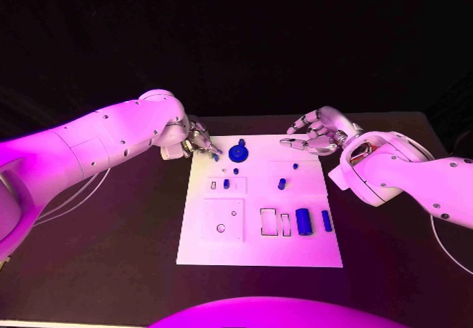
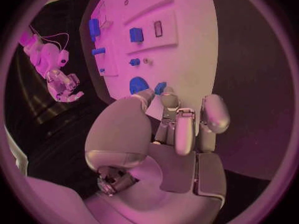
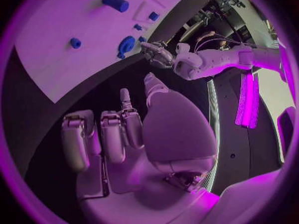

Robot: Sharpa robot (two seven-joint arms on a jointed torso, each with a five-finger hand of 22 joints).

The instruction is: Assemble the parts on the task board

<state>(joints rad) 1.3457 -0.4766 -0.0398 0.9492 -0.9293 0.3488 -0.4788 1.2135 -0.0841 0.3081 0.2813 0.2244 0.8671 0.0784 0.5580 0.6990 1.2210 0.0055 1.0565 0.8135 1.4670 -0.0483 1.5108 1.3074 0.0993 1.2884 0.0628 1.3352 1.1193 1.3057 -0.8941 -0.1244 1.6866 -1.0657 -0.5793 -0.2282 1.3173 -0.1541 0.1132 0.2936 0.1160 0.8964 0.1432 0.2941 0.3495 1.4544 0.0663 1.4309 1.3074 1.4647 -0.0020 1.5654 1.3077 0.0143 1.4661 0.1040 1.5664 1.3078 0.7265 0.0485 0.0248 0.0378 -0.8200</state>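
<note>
White task board [image 1: 258, 256] sits mid tabletop [image 1: 109, 260], long side running away from the robot. Left robot hand [image 1: 200, 144] is at the board's far left corner, fingertips part open just above a small blue part [image 2: 161, 88] right at the board edge; in the left wrist view you can see that bit of blue btw the fingertips [image 2: 169, 101], just beside the round blue disc [image 1: 238, 152], which lies on the far end of the board. Right robot hand [image 1: 316, 134] hovers off the far right corner, over the dark tabletop, fingers loosely curled and apart w/ nothing in them; right wrist view shows the fingers [image 3: 123, 129] spread over the black surface, board off to the side. Rest of the board: a small blue peg [image 1: 294, 166] near the far right, two more little blue pegs standing mid board, one at [image 1: 225, 183] in a raised square block and another [image 1: 282, 183] to its right. Nearer the robot there's a square plate w/ a small hole [image 1: 223, 220] on the left, two empty rectangular slots [image 1: 269, 221], then a fat blue cylinder [image 1: 303, 222] and a thinner blue bar [image 1: 326, 220] lying side by side on the right, not touching.
</note>
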